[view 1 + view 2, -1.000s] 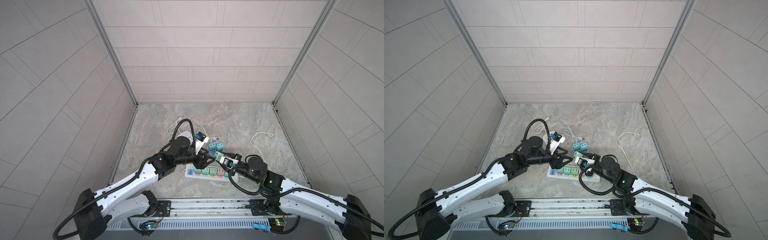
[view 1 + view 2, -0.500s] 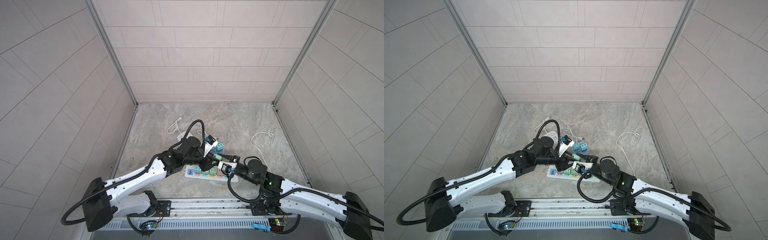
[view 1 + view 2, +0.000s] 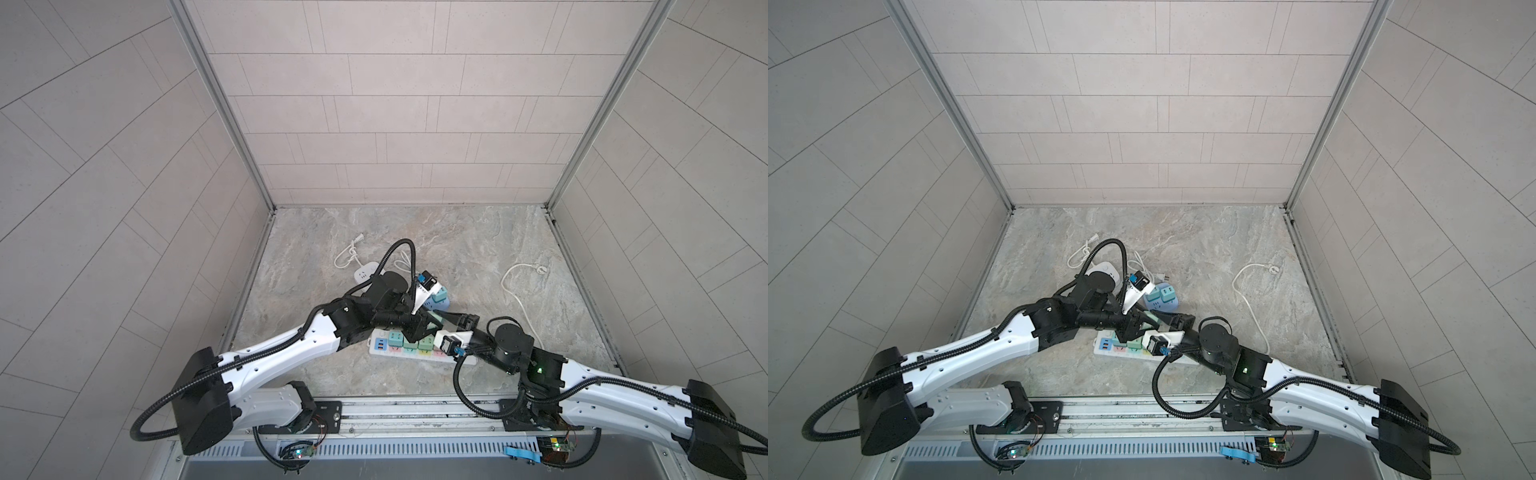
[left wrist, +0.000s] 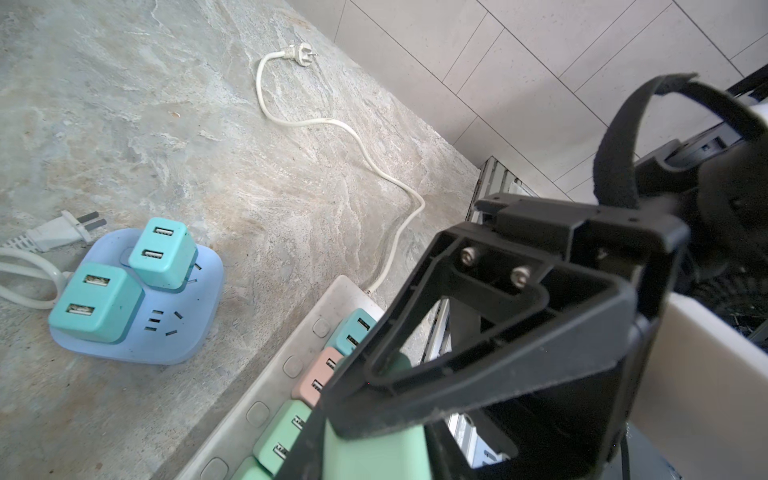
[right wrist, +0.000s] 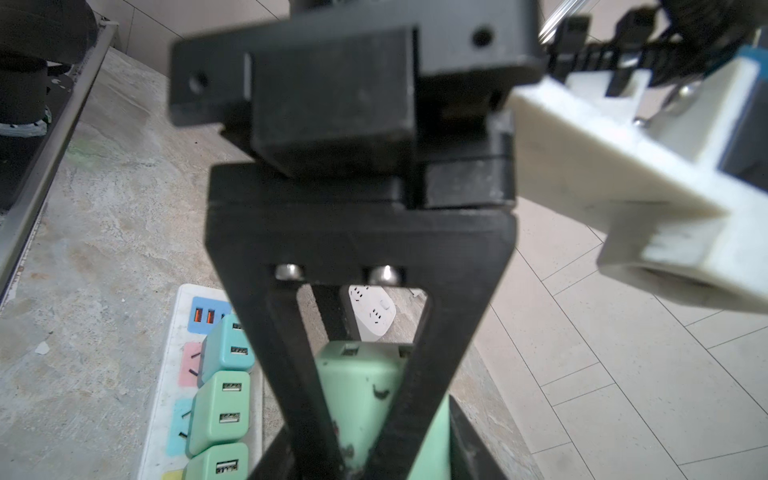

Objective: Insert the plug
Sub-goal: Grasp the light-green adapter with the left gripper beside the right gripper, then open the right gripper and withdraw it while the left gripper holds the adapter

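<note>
Mint-green boxy USB charger plug [image 5: 365, 399] is up in the air, off the grey marbled stone-look worktop [image 3: 415, 249], and it's pinched from two directions at once. The black triangular left fingers [image 5: 289, 374] are squeezed narrow on it, with one of them lying flat over its face. The black right fingers [image 4: 407, 311] are closed on the same plug from the other way, so both arms have hold of it. In both top views you only catch a sliver of it [image 3: 435, 326] where the two arms meet. It hangs right by the far edge of the long white power strip [image 3: 397, 356]; whether it's directly over the strip or just beside it, I can't tell. It's not in any socket, and its prongs are hidden. The strip already has a row of chargers plugged in: a teal charger [image 5: 226, 349] next to the blue USB panel, then a mint charger [image 5: 220, 411]. From the left wrist view there's also a pink charger [image 4: 320, 374] in the row. Further back sits a rounded lavender-blue socket block [image 4: 137, 332] with two teal cubes stuck in it. A white two-pin plug [image 4: 62, 230] lies just beside that. A loose white cord [image 3: 515, 291] snakes off well apart on the right side.
</note>
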Robot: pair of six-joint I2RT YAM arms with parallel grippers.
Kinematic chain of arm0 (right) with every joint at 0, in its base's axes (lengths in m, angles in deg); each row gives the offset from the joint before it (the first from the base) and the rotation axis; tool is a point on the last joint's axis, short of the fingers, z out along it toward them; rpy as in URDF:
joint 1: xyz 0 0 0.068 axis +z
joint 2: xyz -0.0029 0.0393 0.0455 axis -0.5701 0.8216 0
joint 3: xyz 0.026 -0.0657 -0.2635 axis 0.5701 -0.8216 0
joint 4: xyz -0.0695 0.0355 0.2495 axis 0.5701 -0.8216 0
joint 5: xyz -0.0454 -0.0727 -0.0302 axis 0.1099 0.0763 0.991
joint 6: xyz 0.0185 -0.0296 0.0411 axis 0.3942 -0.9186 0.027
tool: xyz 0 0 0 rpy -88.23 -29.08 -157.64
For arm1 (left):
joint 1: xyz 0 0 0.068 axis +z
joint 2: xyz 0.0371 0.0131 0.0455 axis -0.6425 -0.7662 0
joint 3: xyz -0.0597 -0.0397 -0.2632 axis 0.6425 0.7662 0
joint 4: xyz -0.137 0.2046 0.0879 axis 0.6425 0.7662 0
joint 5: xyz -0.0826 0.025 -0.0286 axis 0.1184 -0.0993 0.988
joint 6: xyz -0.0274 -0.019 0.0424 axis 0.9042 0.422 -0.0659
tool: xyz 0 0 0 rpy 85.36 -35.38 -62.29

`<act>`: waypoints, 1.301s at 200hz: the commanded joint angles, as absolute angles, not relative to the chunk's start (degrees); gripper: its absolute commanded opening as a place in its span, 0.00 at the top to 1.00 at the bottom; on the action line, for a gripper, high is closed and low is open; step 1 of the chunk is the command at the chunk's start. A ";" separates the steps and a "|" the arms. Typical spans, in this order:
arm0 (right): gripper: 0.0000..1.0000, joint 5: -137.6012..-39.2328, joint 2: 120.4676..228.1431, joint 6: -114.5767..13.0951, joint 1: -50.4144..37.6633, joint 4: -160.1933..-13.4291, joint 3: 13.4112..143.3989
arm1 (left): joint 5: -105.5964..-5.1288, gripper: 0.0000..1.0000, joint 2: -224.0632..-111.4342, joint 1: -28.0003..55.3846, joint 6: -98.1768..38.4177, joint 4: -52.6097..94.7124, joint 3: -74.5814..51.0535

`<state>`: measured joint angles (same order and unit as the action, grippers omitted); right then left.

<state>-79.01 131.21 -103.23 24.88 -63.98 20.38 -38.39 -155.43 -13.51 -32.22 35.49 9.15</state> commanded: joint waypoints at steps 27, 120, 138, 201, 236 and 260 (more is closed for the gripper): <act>0.92 -79.95 132.20 -101.36 25.83 -59.12 21.32 | -37.40 0.94 -155.67 -13.46 -36.64 37.67 7.65; 0.00 -67.89 128.33 -100.30 25.40 -63.81 20.03 | -51.80 1.00 -149.55 -11.62 -40.40 42.01 9.31; 0.00 -67.09 125.45 -98.13 22.51 -64.32 18.22 | -56.71 1.00 -146.51 -9.72 -40.95 43.63 10.41; 0.00 -71.08 123.24 -70.81 -6.89 -62.87 13.52 | -76.88 1.00 -141.42 -6.25 -45.05 51.59 11.72; 0.00 -65.47 125.13 -56.24 -17.40 -65.65 12.99 | -81.90 1.00 -144.35 -6.03 -45.33 53.42 10.46; 0.00 -62.21 126.14 -53.00 -17.84 -67.50 13.81 | -79.05 1.00 -146.53 -4.87 -46.09 52.48 9.62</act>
